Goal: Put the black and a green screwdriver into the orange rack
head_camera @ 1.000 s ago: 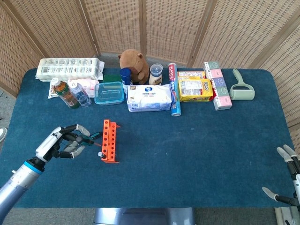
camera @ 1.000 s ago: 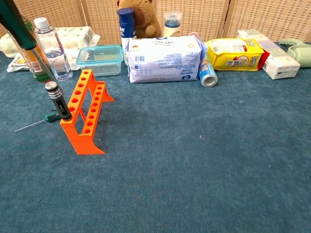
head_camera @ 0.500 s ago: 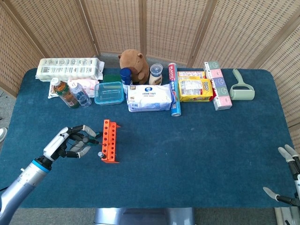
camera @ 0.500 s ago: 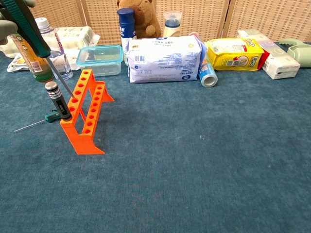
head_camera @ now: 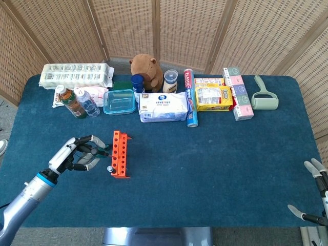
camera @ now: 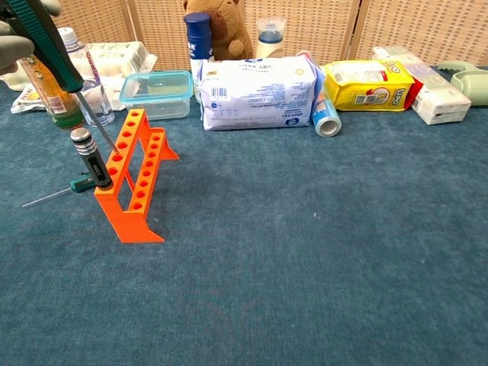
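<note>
Left hand (head_camera: 78, 158) fingers clamped the green screwdriver (camera: 46, 46) tilted over the orange rack (camera: 136, 174); tip could miss the hole and tip the rack.

Plush bear (head_camera: 145, 65), wipes pack (head_camera: 164, 106) and bottles (head_camera: 77, 101) line the table's far edge.

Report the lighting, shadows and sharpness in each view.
Head view: even, soft light, faint shadows beside the orange rack, sharp all over. Chest view: equally diffuse, no glare; the left robot hand holding the green screwdriver is cropped at the frame's corner and slightly soft.
</note>
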Tool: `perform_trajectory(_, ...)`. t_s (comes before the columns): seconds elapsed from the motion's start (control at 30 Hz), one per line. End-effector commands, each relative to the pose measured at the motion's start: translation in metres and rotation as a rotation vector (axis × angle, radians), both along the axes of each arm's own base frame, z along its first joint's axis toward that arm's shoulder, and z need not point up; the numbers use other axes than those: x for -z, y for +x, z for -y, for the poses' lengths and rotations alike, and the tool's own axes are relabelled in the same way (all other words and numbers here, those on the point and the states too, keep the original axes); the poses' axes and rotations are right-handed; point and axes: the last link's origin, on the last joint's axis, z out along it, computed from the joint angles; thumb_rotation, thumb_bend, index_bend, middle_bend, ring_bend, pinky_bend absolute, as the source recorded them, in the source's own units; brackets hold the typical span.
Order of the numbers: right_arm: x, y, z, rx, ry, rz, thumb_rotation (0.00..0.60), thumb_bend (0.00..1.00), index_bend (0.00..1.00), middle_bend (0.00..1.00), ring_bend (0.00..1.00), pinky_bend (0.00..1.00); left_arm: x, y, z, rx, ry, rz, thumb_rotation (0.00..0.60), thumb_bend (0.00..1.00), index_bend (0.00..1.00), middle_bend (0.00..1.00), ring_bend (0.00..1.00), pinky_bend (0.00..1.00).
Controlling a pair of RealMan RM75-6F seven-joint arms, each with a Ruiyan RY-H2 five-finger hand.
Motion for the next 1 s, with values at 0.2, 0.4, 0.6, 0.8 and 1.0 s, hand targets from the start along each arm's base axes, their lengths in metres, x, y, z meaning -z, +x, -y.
perform_trajectory(0.2, -0.001, 0.0, 0.0, 0.0, -0.002, 0.001, 0.6, 0.03, 0.0, 0.0, 0.01, 0.0, 0.002, 0.002, -0.001, 0.005, 0.0, -0.006, 0.6, 0.64, 0.43, 0.81, 0.72, 0.85)
perform_trajectory(0.4, -0.001, 0.0, -0.001, 0.001, -0.004, 0.004, 0.6, 0.03, 0.0, 0.0, 0.01, 0.0, 0.005, 0.002, -0.002, 0.001, -0.004, -0.009, 0.6, 0.64, 0.43, 0.81, 0.72, 0.85)
perform_trajectory(0.6, -0.003, -0.001, -0.002, -0.001, -0.006, 0.006, 0.6, 0.03, 0.0, 0.0, 0.01, 0.0, 0.006, 0.002, -0.002, -0.002, 0.0, -0.012, 0.6, 0.64, 0.43, 0.81, 0.72, 0.85)
perform_trajectory(0.8, -0.003, -0.001, -0.002, -0.001, -0.006, 0.008, 0.6, 0.03, 0.0, 0.0, 0.01, 0.0, 0.008, 0.002, -0.003, -0.005, -0.005, -0.01, 0.6, 0.64, 0.43, 0.81, 0.72, 0.85)
perform_trajectory(1.0, -0.003, -0.001, -0.002, -0.001, -0.007, 0.008, 0.6, 0.03, 0.0, 0.0, 0.01, 0.0, 0.012, 0.0, -0.003, -0.009, -0.013, -0.01, 0.6, 0.64, 0.43, 0.81, 0.72, 0.85)
